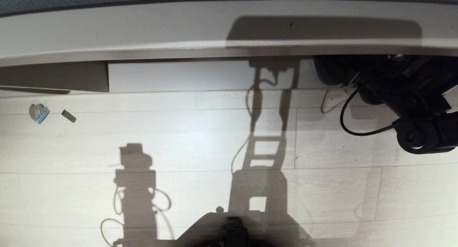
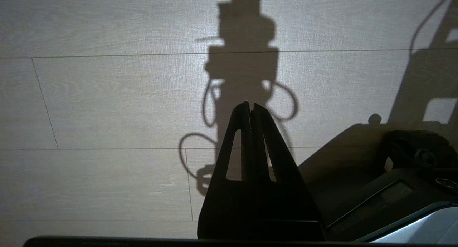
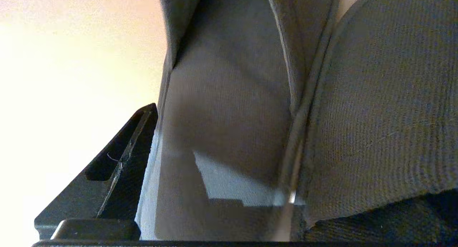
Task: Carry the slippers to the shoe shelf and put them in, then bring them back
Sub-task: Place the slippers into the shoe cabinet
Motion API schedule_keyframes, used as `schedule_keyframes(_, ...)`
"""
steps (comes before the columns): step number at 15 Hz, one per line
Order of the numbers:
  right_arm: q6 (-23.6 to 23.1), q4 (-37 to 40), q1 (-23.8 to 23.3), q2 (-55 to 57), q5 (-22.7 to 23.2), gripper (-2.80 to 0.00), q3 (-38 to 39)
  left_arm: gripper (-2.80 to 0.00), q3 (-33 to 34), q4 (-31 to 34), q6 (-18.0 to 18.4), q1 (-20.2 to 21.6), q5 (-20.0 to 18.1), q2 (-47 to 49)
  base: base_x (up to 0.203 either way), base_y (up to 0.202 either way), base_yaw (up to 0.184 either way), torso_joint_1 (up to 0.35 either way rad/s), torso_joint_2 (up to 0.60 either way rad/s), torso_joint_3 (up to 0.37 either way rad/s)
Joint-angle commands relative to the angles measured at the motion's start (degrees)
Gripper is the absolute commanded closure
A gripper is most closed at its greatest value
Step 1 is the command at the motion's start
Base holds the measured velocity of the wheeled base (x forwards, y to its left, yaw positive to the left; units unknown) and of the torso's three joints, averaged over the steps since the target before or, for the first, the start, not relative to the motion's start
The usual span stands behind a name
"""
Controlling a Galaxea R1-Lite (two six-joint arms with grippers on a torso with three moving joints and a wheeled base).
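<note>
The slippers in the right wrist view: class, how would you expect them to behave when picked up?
Probably soft and floppy: the slippers show ribbed woven fabric with curved seams, so they should squash rather than resist. Likely light and not slippery, since the cloth looks textured. Nothing round or rigid shows, so rolling seems unlikely.

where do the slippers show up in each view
head view: dark slippers at upper right, under the shelf edge, mostly hidden behind the right arm.
left wrist view: not in it.
right wrist view: grey fabric slippers fill the middle and right.
shared landmark: pale plank floor, head and left wrist views only.
</note>
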Motion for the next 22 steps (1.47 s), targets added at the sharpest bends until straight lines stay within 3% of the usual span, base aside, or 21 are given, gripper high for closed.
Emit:
schedule_keyframes(1, -0.66, -0.5, 0.01, -1.54, 0.17, -2.8, 1.6, 0.0, 0.0, -0.03, -0.03, 0.02, 0.02, 0.01, 0.0, 0.0, 0.0, 0.0, 0.0, 0.0)
schedule_keyframes(8, -7.06, -0.23, -0.07, -1.71, -1.56, -2.8, 2.33, 0.0, 0.0, -0.03, -0.03, 0.02, 0.02, 0.01, 0.0, 0.0, 0.0, 0.0, 0.0, 0.0)
schedule_keyframes(22, -16.65, -0.54, 0.88, -3.23, -13.73, -2.8, 7.55, 0.0, 0.0, -0.03, -0.03, 0.02, 0.02, 0.01, 0.0, 0.0, 0.0, 0.0, 0.0, 0.0)
